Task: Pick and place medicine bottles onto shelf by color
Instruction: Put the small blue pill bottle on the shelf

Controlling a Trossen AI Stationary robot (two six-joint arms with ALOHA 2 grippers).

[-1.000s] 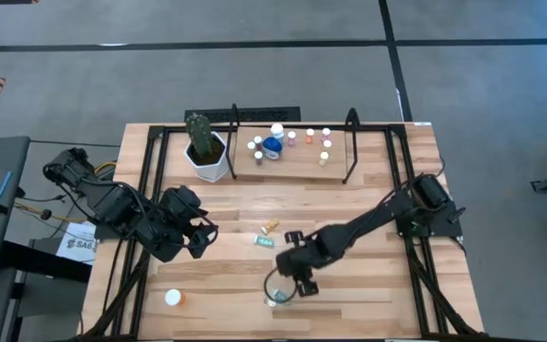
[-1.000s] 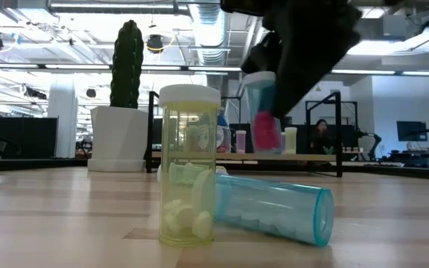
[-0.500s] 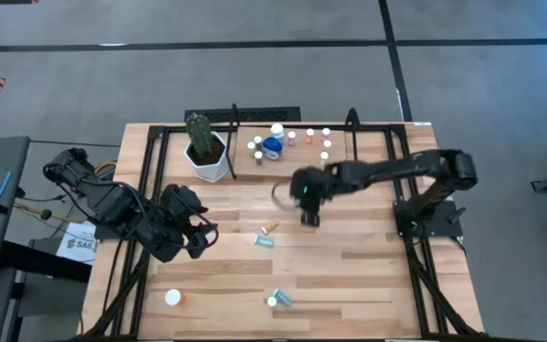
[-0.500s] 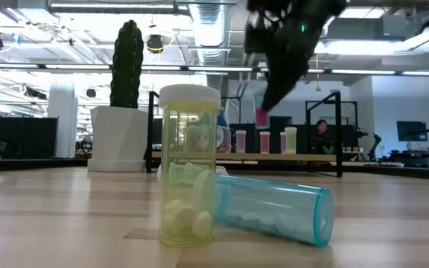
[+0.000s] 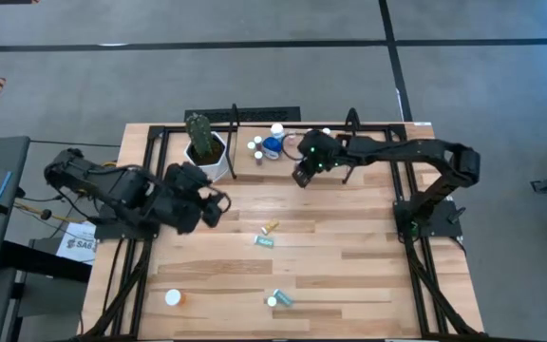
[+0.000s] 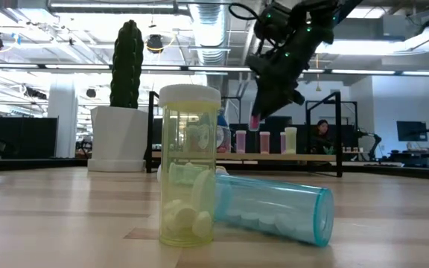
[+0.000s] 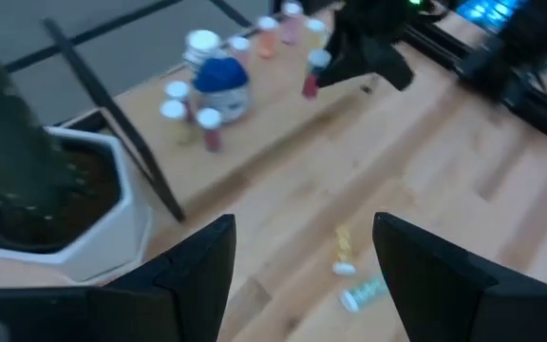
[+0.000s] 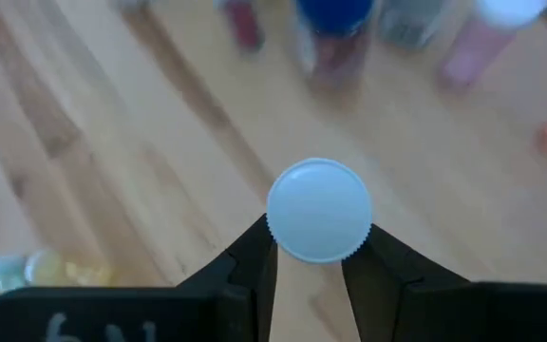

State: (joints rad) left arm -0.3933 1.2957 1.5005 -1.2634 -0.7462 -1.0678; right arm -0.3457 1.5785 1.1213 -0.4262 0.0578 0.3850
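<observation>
A pink-bottomed, white-capped medicine bottle (image 8: 319, 210) is grasped by the right end effector (image 5: 304, 174) and held in the air at the front edge of the shelf (image 5: 335, 170), near the bottles standing there. The left end effector (image 5: 209, 201) is held released above the bench (image 5: 349, 266), beside the cactus pot (image 5: 207, 157).

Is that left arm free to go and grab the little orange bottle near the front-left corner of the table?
Probably yes. The left gripper is open and empty, and the orange bottle stands alone on bare table on its side, nothing between.
</observation>
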